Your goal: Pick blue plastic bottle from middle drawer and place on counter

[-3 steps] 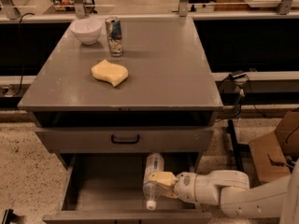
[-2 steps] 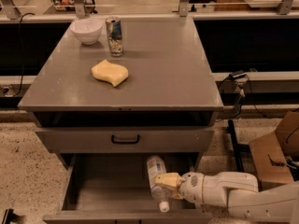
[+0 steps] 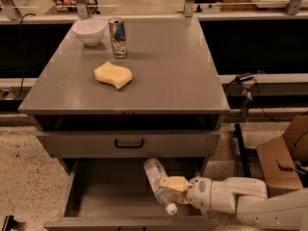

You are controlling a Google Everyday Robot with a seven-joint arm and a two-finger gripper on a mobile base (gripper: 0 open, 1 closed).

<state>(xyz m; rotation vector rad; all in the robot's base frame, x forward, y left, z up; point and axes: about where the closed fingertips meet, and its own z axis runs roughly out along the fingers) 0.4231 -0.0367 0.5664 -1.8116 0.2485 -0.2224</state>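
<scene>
Currently, a white round bowl (image 3: pixel 89 31), a shiny metal can (image 3: pixel 118 37) and a yellow sponge (image 3: pixel 112 75) are carried on the flat grey counter (image 3: pixel 178 71). Below, the clear ribbed plastic bottle (image 3: pixel 155 173) is held tilted, cap down, over the open grey metal drawer (image 3: pixel 106 191), pinched by the cream claw (image 3: pixel 167 183).

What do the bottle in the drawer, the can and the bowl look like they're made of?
Blue plastic bottle, held by the gripper in the middle drawer: clear thin plastic, see-through ribbed body, white cap. Can: shiny metal, mirror-like glints. Bowl: white, smooth, likely ceramic or plastic.
</scene>
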